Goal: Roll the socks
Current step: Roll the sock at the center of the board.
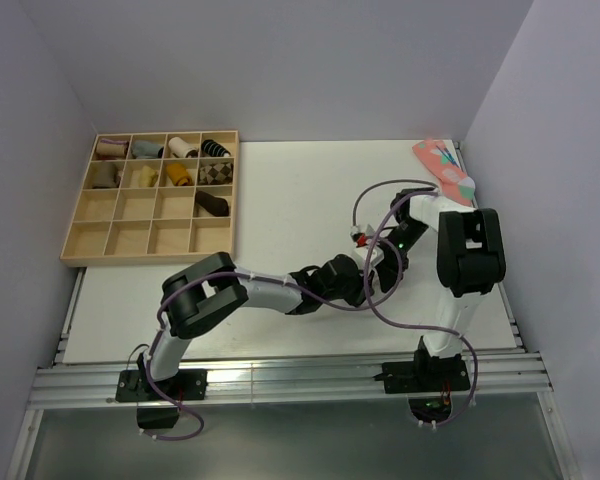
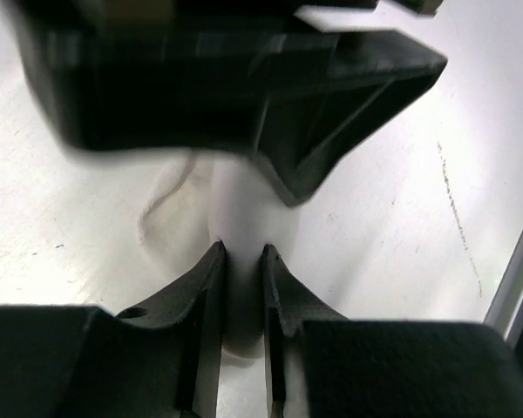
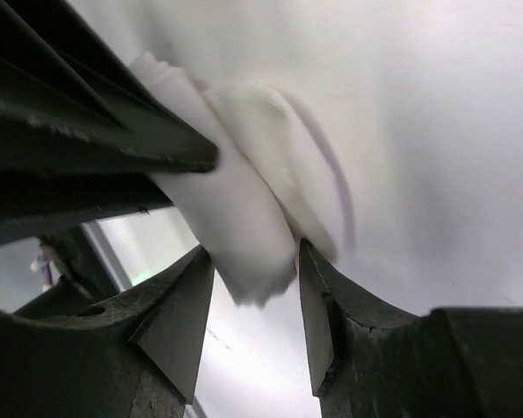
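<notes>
Socks (image 3: pixel 244 209) lay on the surface (image 1: pixel 280 190) right of centre in the top view, mostly hidden there under both grippers. The left gripper (image 2: pixel 243 251) was closed on a thin fold of the white fabric, and the right gripper (image 3: pixel 254 252) stood open with the bunched end between its jaws, not clamped. Risk: with only that narrow left pinch holding, the floppy fabric could slip out and the roll spring loose, and with the grippers so close together a next move could knock one into the other.
</notes>
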Action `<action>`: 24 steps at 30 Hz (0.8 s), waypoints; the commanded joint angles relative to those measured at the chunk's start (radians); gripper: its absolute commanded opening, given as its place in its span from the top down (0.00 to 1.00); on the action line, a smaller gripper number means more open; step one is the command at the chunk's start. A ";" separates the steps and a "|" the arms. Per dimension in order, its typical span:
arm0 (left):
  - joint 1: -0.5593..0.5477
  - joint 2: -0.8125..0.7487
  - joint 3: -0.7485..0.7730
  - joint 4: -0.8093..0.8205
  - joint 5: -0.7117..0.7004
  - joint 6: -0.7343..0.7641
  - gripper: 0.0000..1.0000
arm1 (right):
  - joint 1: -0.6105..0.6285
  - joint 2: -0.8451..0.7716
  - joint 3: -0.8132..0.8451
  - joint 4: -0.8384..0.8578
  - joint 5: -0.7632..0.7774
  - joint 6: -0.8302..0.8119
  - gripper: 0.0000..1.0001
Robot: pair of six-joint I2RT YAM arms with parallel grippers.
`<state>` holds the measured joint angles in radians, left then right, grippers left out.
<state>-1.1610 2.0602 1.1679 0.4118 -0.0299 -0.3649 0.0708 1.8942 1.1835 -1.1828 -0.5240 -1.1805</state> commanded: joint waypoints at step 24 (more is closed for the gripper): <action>0.136 0.140 0.099 -0.304 0.294 -0.236 1.00 | -0.212 -0.233 -0.087 0.078 -0.163 -0.237 0.41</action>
<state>-1.0412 2.1246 1.2739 0.2974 0.2264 -0.5953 -0.1375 1.6875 1.1057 -1.0771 -0.6613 -1.3083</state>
